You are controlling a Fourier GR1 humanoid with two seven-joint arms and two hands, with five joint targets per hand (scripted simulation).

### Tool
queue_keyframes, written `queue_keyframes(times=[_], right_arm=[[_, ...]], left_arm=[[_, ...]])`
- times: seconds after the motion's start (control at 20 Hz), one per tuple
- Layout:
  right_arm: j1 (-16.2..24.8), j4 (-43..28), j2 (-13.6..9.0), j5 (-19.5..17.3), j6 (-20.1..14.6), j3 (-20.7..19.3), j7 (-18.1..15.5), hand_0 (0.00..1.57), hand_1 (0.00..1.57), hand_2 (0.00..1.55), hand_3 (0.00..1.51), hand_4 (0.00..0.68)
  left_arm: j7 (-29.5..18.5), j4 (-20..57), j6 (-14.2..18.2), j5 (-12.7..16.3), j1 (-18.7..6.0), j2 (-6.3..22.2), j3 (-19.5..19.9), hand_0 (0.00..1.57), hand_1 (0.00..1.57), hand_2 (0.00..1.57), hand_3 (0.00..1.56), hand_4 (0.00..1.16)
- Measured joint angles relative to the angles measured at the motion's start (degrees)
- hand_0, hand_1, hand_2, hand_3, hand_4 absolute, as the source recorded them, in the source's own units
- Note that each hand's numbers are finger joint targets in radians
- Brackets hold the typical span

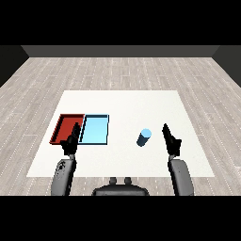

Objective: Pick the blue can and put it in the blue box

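Head view: I'm looking down across the white table (122,101), which is sitting on a grey plank floor (122,70). The blue can (144,138) is standing upright on the table right of centre, well apart from both trays and not touching anything. The light blue tray (95,129) is lying left of centre with the red tray (66,126) touching its left side. My right hand (171,139) is hanging over the table just right of the can, near it but with a clear gap between them; its fingers are pointing up and forward, straight and relaxed, holding nothing. My left hand (71,141) is hovering over the near edge of the trays, overlapping the near right corner of the red tray and the near left corner of the light blue one; its fingers are also reaching forward, straight and uncurled, gripping nothing. Whether that hand is touching the tray rims, I can't tell from this angle. Both grey forearms are coming in from the lower corners. The can is sitting between the light blue tray and my right hand, closer to the hand.
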State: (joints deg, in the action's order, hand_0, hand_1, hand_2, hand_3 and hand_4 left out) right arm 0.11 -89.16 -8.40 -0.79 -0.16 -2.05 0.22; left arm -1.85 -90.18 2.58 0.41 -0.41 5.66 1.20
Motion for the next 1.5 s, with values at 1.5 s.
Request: queue_keyframes(times=[1.5], right_arm=[[-2.6, 3.3, 5.5, 7.7, 7.0, -1.1, -13.5, 0.0, 0.0, 0.0, 0.0, 0.0]], left_arm=[[-16.3, -0.8, -8.3, 5.1, -0.3, -1.8, 2.2, 0.0, 0.0, 0.0, 0.0, 0.0]])
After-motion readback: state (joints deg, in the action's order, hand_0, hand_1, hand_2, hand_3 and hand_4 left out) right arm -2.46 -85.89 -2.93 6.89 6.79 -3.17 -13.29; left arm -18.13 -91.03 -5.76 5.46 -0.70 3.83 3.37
